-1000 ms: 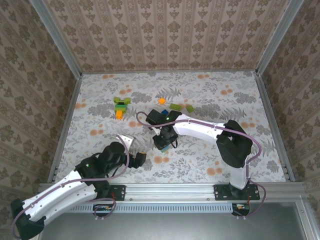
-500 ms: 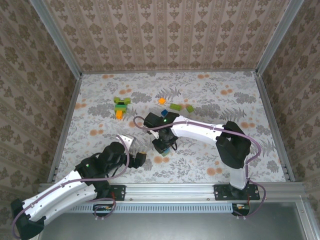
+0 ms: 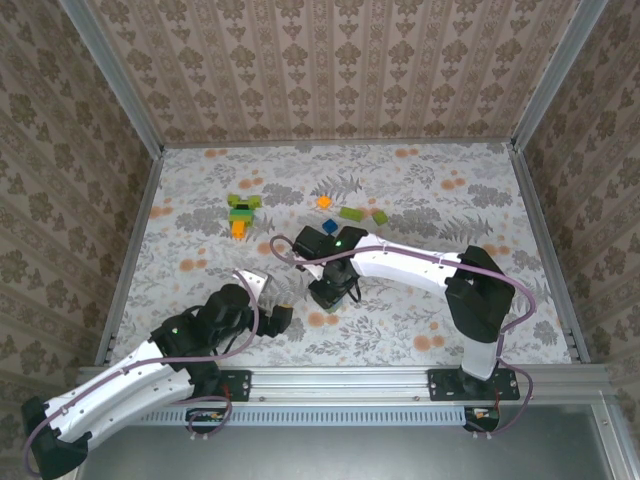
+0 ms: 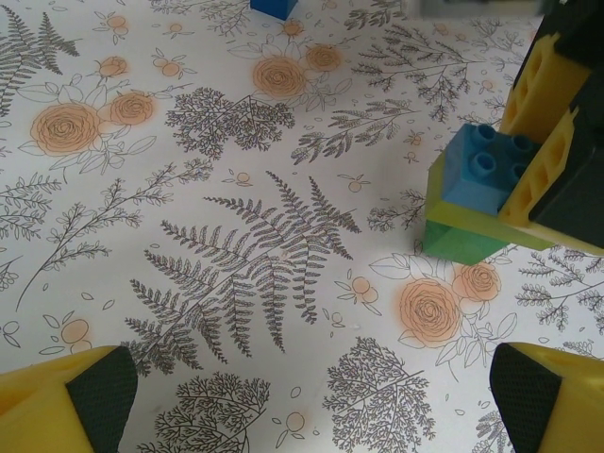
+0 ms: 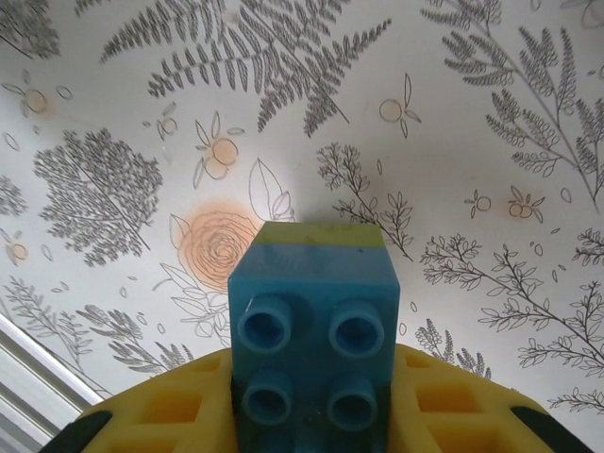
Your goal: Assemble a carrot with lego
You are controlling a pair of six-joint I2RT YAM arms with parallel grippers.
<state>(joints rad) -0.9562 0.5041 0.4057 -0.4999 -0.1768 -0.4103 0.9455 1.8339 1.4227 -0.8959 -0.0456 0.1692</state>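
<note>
Near the middle of the flower-and-fern patterned tabletop [image 3: 430, 190], the right gripper [image 3: 328, 292] is clamping a small stack of studded plastic bricks [image 4: 469, 203]. It's a blue square one on top, a thin lime layer under it and a darker green block at the bottom. The jaws are standing partway closed, with the yellow fingers [image 4: 545, 85] pressing on the blue brick's sides. The stack is hanging from the jaws, but I can't tell from these angles if its bottom is actually touching the tabletop or not. In the right wrist view the blue brick's four studs are facing the camera, with the lime edge peeking out beyond.

The left gripper [image 3: 282, 312] is hovering just beside that stack, on the near left of it, jaws spread all the way and gripping nothing. Its black pads [image 4: 99, 396] are sitting at the bottom corners of its own camera view, with bare tabletop between them.

The carrot [image 3: 241, 213], a little lego build with a lime and dark green crossbar top and an orange tip, is lying further back on the left, well apart from both grippers. Loose pieces are sitting to its right along the back: a small orange brick [image 3: 323, 201], a flat lime brick [image 3: 350, 213] and a green brick [image 3: 380, 217]. There's also a loose blue brick [image 4: 274, 8] lying nearer the right arm's wrist.
</note>
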